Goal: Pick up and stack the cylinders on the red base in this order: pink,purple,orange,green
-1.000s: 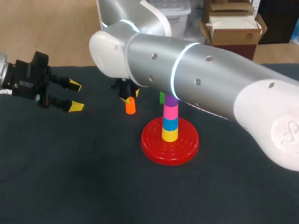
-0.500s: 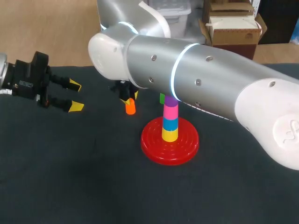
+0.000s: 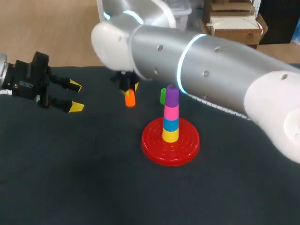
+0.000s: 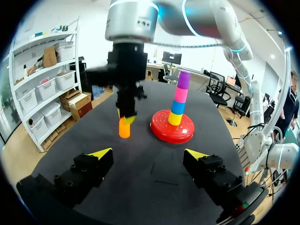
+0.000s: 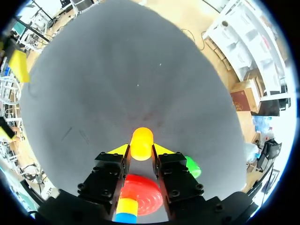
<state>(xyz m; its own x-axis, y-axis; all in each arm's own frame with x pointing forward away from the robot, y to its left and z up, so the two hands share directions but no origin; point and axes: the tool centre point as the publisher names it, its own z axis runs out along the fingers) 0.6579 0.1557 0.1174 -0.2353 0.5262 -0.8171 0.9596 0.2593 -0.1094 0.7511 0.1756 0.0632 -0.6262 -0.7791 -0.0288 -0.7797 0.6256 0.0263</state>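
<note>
Right gripper is clamped on the orange cylinder from above, with a yellow tip on either side of its top. The cylinder is upright, toward the table's far edge, left of the red base. Base sits mid-table, stacked yellow, blue, pink cylinder, purple cylinder. Green cylinder stands just behind the stack, far-edge side. Left gripper is near the left edge — fingers spread wide, nothing between them, well apart from the rest.
</note>
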